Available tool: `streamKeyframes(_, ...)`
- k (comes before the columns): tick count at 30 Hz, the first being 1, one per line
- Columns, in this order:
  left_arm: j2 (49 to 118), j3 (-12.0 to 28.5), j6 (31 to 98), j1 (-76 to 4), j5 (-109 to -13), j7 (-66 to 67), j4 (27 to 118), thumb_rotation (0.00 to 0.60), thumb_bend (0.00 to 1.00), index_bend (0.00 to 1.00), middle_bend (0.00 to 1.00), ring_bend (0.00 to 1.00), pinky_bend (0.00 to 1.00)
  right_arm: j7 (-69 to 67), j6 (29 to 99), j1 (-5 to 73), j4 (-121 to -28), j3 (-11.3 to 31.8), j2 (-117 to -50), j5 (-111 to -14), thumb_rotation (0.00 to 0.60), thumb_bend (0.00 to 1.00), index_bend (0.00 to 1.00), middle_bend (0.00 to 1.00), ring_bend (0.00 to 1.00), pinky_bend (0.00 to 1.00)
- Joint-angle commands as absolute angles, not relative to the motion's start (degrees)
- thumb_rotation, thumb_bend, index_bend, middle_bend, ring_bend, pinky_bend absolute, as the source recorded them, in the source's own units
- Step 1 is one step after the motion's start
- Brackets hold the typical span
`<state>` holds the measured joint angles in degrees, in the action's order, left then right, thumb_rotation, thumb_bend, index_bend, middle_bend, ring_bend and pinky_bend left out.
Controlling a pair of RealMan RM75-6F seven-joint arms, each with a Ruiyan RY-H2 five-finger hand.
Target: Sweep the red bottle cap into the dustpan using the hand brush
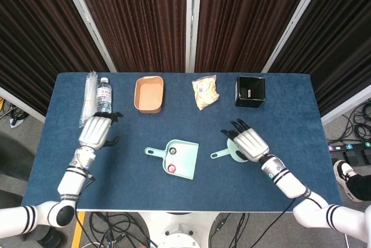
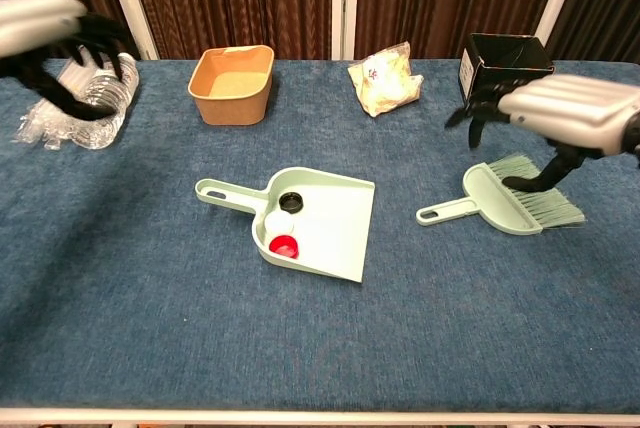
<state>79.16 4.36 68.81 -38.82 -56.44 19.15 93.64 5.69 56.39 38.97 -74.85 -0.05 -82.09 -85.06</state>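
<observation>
The mint-green dustpan (image 1: 184, 161) (image 2: 335, 223) lies flat at the table's middle, handle pointing left. Inside it sits the red bottle cap (image 1: 171, 168) (image 2: 284, 245), beside a white cap (image 2: 275, 221) and a black cap (image 2: 291, 202). The green hand brush (image 1: 222, 153) (image 2: 505, 204) lies on the table to the dustpan's right, bristles pointing right. My right hand (image 1: 249, 143) (image 2: 565, 113) hovers just over the brush head, fingers spread, holding nothing. My left hand (image 1: 95, 131) (image 2: 45, 33) is far left near the water bottle, blurred in the chest view, empty with fingers apart.
Along the far edge stand a water bottle (image 1: 103, 100) with a clear plastic pack (image 1: 88, 98), a tan paper bowl (image 1: 149, 94), a snack bag (image 1: 205, 91) and a black box (image 1: 250, 90). The blue tablecloth (image 1: 278, 120) covers the table.
</observation>
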Motion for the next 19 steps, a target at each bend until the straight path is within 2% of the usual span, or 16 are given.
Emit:
streamKeyframes(1, 75.5, 2.9, 73.1, -33.6, -60.3, 13.7, 92.4, 0.6, 0.24, 0.25, 0.34, 0.28, 0.25, 3.5, 64.0, 34.1, -77.2, 1.0, -77.4, -84.4, 0.6, 0.23, 0.1, 0.27, 0.01, 0.03)
streamKeyframes(5, 73.1, 0.9, 77.3, -28.2, -63.3, 9.5, 90.1, 0.6, 0.2, 0.25, 0.34, 0.28, 0.23, -1.7, 71.2, 27.8, -79.3, 0.3, -71.7, -83.3, 0.6, 0.25, 0.1, 0.28, 0.02, 0.07)
streamKeyframes(9, 71.5, -1.1, 81.6, -22.7, -65.5, 6.5, 89.1, 0.6, 0.16, 0.25, 0.33, 0.25, 0.2, -8.3, 78.6, 21.0, -80.6, -1.2, -67.4, -83.7, 0.6, 0.24, 0.1, 0.23, 0.01, 0.07)
streamKeyframes(14, 69.9, -3.1, 87.9, -16.1, -68.1, 5.4, 90.3, 0.6, 0.16, 0.25, 0.32, 0.23, 0.18, -13.1, 87.4, 12.9, -81.3, -2.5, -64.9, -83.9, 0.6, 0.24, 0.08, 0.19, 0.0, 0.06)
streamKeyframes(19, 69.6, -4.6, 93.2, -11.1, -71.5, 6.2, 92.0, 0.6, 0.15, 0.25, 0.31, 0.23, 0.17, -15.3, 91.1, 8.8, -81.3, -2.9, -64.3, -84.7, 0.6, 0.24, 0.08, 0.19, 0.0, 0.05)
